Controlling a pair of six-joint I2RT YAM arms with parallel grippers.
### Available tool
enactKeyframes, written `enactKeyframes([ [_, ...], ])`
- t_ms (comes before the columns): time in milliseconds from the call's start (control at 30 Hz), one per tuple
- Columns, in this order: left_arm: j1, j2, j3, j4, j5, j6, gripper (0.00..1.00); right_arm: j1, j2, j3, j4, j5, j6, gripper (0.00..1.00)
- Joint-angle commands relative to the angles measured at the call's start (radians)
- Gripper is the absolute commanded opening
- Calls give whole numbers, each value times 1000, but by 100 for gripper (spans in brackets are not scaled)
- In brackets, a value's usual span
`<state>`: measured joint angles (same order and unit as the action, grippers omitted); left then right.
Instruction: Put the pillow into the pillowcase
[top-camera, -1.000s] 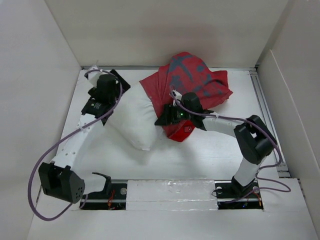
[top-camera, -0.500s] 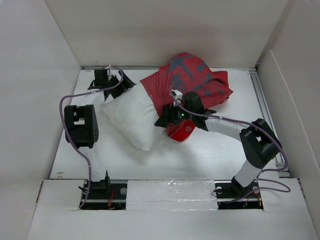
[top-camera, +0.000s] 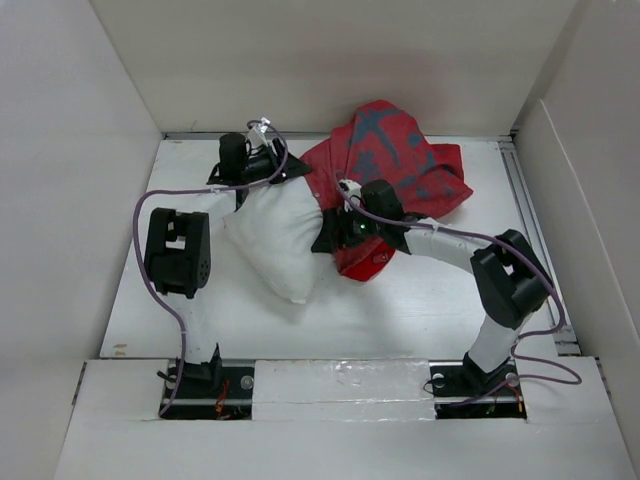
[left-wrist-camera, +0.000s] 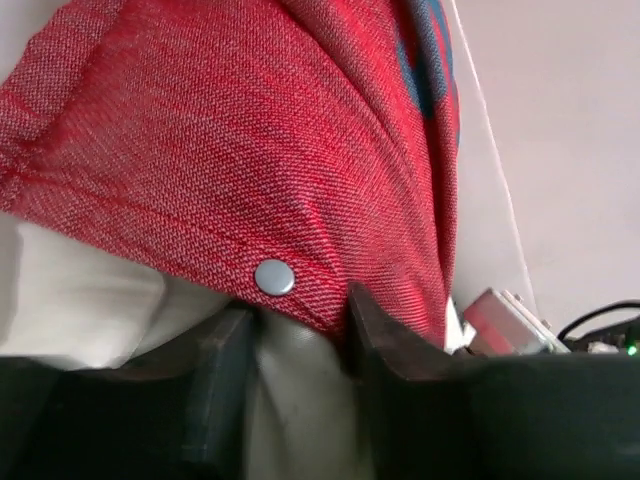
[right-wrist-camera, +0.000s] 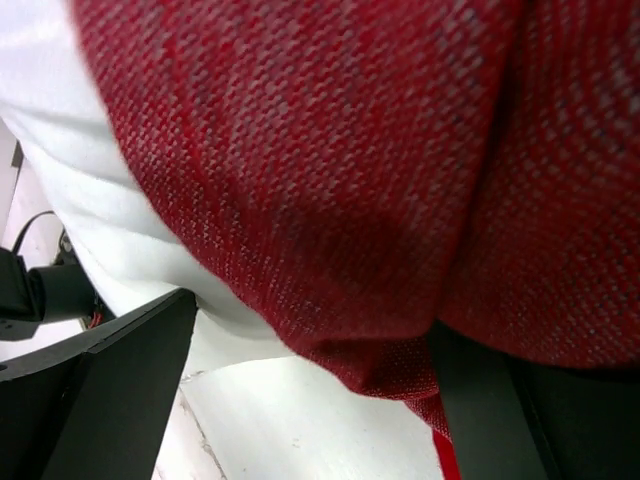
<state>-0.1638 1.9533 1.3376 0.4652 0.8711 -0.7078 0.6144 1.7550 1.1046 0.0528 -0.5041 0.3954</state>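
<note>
The white pillow (top-camera: 272, 235) lies at the table's middle, its far end tucked inside the red pillowcase (top-camera: 395, 165), which is bunched at the back. My left gripper (top-camera: 283, 171) sits at the case's left hem. In the left wrist view its jaws (left-wrist-camera: 300, 330) are drawn close on the hem edge, just below a silver snap (left-wrist-camera: 274, 277), with white pillow cloth (left-wrist-camera: 300, 400) bulging between the fingers. My right gripper (top-camera: 335, 236) is at the lower hem. In the right wrist view it (right-wrist-camera: 300, 390) stands open, with a red fold (right-wrist-camera: 380, 360) hanging between the fingers.
White walls (top-camera: 80, 150) enclose the table on the left, back and right. A metal rail (top-camera: 530, 220) runs along the right side. Purple cables (top-camera: 145, 250) loop off both arms. The arm bases (top-camera: 200, 380) stand at the near edge.
My left arm swung right from the back-left corner to the pillowcase hem and its jaws narrowed from wide open. The case has bunched up higher. The right gripper widened slightly.
</note>
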Motion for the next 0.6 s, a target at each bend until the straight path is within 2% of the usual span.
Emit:
enactKeyframes([
  [0, -48, -69, -80, 22, 95, -7, 41, -28, -20, 67, 21, 76, -36, 100],
  [33, -48, -89, -100, 23, 95, 4, 55, -37, -32, 67, 9, 85, -36, 100],
  [67, -34, -112, -139, 23, 77, 19, 82, -47, -32, 77, -2, 85, -36, 100],
  [133, -16, -200, -167, 23, 30, 28, 100, -47, -32, 87, -2, 108, -36, 100],
  [200, -5, -253, -167, -35, -38, 65, 100, -56, -22, 98, -14, 127, -36, 100],
  [300, -5, -371, -158, -157, -284, 90, 100, -76, 17, 119, -14, 145, -18, 100],
  [333, -5, -396, -158, -157, -285, 90, 100, -76, 17, 120, -14, 145, -18, 100],
  [367, -5, -422, -175, -187, -413, 90, 100, -85, 17, 120, -14, 145, -18, 100],
  [400, -5, -445, -198, -204, -472, 90, 100, -99, 17, 120, -14, 135, -18, 100],
  [467, 4, -499, -231, -217, -552, 102, 100, -111, 17, 110, -14, 116, -18, 100],
  [567, 4, -510, -297, -203, -561, 111, 100, -122, 8, 110, -1, 67, -18, 100],
])
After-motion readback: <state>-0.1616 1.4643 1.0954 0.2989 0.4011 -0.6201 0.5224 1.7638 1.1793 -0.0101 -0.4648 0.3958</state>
